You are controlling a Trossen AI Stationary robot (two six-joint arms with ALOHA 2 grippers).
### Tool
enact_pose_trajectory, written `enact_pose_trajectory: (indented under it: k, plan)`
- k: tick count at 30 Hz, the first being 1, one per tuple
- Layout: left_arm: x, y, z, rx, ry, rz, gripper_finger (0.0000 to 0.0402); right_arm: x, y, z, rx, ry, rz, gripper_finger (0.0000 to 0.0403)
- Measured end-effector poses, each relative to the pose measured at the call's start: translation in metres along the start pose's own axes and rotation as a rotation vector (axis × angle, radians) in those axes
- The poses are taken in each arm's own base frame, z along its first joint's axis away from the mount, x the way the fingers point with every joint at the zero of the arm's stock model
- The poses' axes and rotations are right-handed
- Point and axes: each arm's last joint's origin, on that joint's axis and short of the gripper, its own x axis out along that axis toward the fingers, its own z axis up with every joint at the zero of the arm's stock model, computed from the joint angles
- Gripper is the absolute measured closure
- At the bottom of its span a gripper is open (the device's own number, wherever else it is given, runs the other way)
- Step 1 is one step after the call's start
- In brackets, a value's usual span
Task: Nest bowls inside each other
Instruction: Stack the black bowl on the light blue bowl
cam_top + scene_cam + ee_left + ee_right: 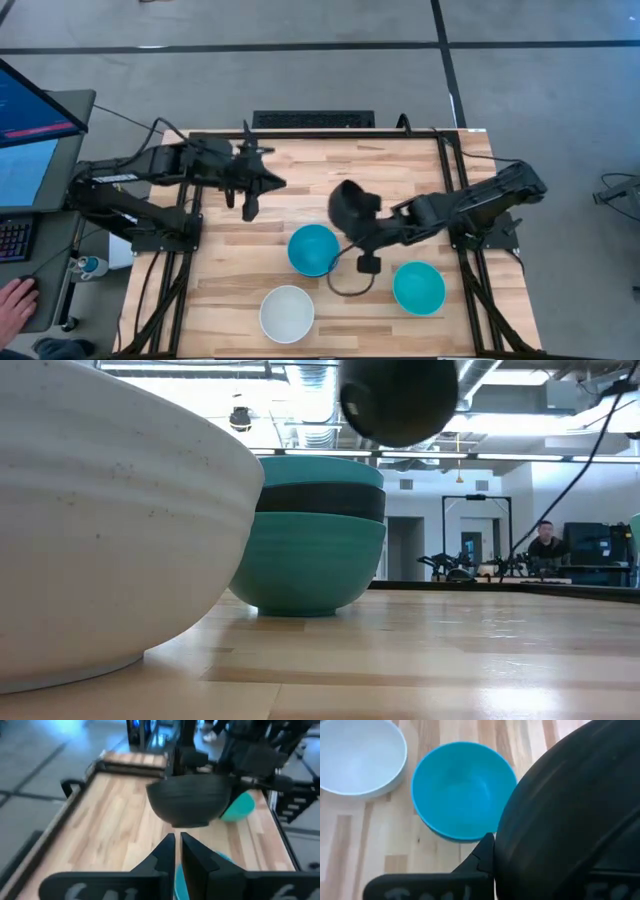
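A black bowl (349,208) hangs in the air over the table's middle, with my right gripper (364,230) shut on it; in the low view its round underside (400,400) shows high up. Just near and left of it stands a stack (313,250) on the table: a dark teal bowl (310,570) at the bottom, a black one in it, a cyan one (462,790) on top. A white bowl (287,313) and a single cyan bowl (418,288) stand near the front edge. My left gripper (249,208) hovers shut and empty at the far left. My right gripper holds the black bowl at its wall (506,845) on the side toward the table's right. One finger (482,854) lies against the outside; the bowl hides the other. The fingers slant down from the right. The bowl is lifted clear, tipped with its underside toward the table's left.
A monitor and a keyboard stand left of the table, where a person's hand (15,300) rests. A dark metal frame (455,150) runs along the table's edges. Bare wood lies at the far left and the far right of the tabletop. A person (545,540) sits far back in the room.
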Motion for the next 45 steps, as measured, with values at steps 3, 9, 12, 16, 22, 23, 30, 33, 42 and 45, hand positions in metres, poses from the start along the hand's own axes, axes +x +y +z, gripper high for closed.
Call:
enact_pose_trajectory:
  k: [3, 9, 12, 16, 22, 23, 30, 33, 42, 45]
  plan:
    - [0.000, 0.001, -0.011, 0.000, 0.023, 0.002, 0.0384, 0.013, 0.006, 0.014, -0.068, 0.016, -0.004, 0.0368]
    - [-0.009, 0.005, -0.026, 0.019, -0.021, 0.077, 0.0384, 0.042, 0.017, 0.031, -0.189, 0.098, -0.012, 0.0368]
    - [-0.012, 0.007, -0.031, 0.008, -0.069, 0.087, 0.0384, 0.057, 0.023, 0.032, -0.232, 0.157, 0.011, 0.0368]
    - [-0.019, 0.008, -0.038, -0.007, -0.089, 0.088, 0.0384, 0.072, 0.030, 0.029, -0.284, 0.194, 0.041, 0.0368]
    - [-0.025, 0.009, -0.044, -0.022, -0.094, 0.093, 0.0384, 0.080, 0.035, 0.022, -0.330, 0.264, 0.070, 0.0368]
    - [-0.026, 0.009, -0.043, -0.019, -0.106, 0.091, 0.0384, 0.080, 0.037, 0.022, -0.331, 0.257, 0.081, 0.0368]
    - [-0.026, 0.009, -0.043, -0.009, -0.108, 0.096, 0.0384, 0.077, 0.052, 0.023, -0.393, 0.213, 0.127, 0.0368]
    - [-0.026, 0.009, -0.042, -0.010, -0.112, 0.096, 0.0384, 0.075, 0.057, 0.022, -0.422, 0.204, 0.153, 0.0368]
    - [-0.026, 0.009, -0.042, -0.028, -0.117, 0.094, 0.0384, 0.108, 0.069, 0.013, -0.572, 0.277, 0.157, 0.0368]
    - [-0.026, 0.009, -0.042, -0.032, -0.116, 0.093, 0.0384, 0.125, 0.071, 0.005, -0.619, 0.342, 0.095, 0.0368]
